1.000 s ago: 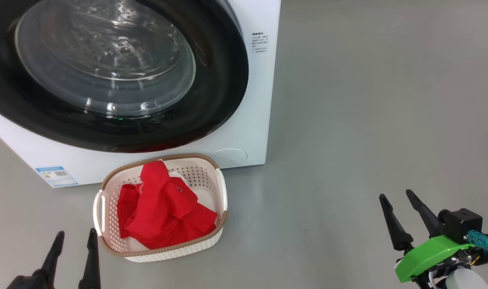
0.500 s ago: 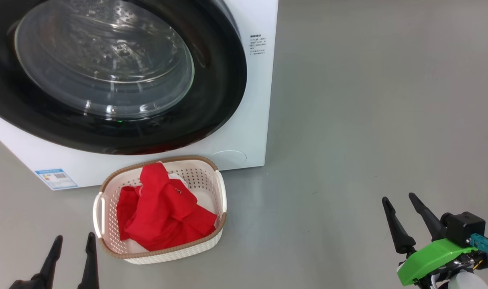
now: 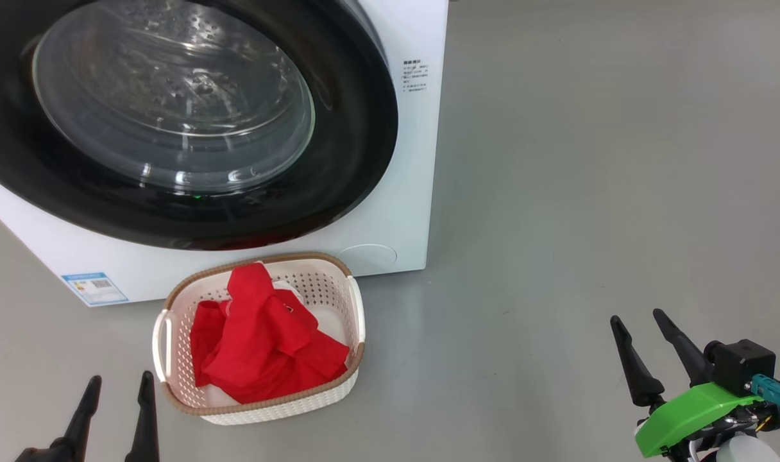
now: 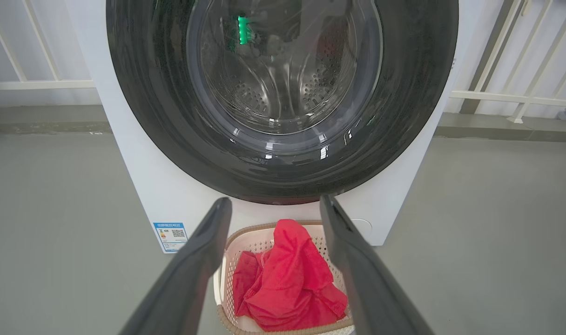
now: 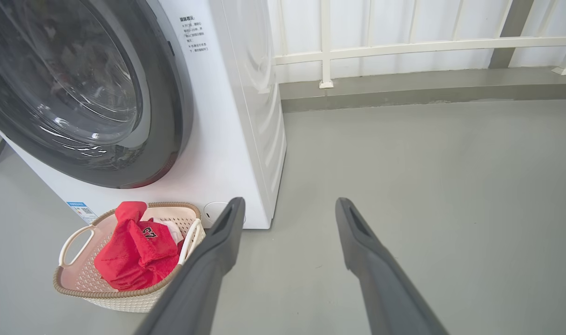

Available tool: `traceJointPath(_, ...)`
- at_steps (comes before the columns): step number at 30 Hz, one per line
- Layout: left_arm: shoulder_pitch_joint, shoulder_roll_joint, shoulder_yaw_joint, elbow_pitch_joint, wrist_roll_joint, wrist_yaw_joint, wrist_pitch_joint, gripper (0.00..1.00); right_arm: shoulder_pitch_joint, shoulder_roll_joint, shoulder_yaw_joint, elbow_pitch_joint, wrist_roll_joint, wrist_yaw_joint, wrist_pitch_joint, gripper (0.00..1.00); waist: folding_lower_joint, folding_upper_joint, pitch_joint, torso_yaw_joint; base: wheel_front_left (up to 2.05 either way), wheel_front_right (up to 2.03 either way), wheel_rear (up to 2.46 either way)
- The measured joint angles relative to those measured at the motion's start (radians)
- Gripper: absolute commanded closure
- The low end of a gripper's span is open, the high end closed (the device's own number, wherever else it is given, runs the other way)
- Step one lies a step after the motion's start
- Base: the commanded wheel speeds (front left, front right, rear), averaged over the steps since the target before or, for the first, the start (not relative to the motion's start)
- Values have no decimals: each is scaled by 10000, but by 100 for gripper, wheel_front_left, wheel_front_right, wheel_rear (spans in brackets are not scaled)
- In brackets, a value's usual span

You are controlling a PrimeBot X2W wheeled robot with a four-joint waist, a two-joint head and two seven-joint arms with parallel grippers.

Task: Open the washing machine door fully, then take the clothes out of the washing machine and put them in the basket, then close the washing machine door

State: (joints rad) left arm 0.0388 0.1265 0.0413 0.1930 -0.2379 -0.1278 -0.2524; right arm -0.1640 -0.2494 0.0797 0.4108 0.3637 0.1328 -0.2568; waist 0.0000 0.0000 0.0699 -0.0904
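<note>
Clothes point(image 3: 265, 340), likely soft, light and limp, lie heaped in the basket point(image 3: 262, 404) just before the washing machine point(image 3: 403, 192), door point(image 3: 351, 128) seemingly shut; best pinched at the raised top fold. Left tool point(image 3: 121, 377) and right tool point(image 3: 635, 316) gape wide, empty.

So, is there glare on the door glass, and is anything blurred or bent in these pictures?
Head view: white reflections streak the lower glass of the washing machine door; shadows on the floor are soft. Left wrist view: a green glint sits on the glass, and the left gripper looks a little soft at its near fingers. Right wrist view: the side edge of the washing machine bows from the wide lens.
</note>
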Motion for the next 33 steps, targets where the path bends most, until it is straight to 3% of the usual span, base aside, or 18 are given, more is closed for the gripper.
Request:
traceJointPath(6, 12, -2, 6, -48, -17, 0, 0, 0, 12, -2, 6, -4, 0, 0, 0, 0, 0, 0, -19, 23, 0, 0, 0)
traceJointPath(7, 12, -2, 6, -48, -17, 0, 0, 100, 12, -2, 6, -6, 0, 0, 0, 100, 0, 0, -11, 26, 0, 0, 0)
traceJointPath(15, 102, -535, -161, 715, -86, 2, 115, 100, 434, 533, 113, 721, 73, 0, 50, 100, 0, -1, -17, 35, 0, 0, 0)
traceJointPath(33, 120, -573, -121, 734, -2038, 2, 596, 100, 455, 690, -163, 479, 1862, 0, 552, 100, 2, 0, -115, 166, 0, 0, 0)
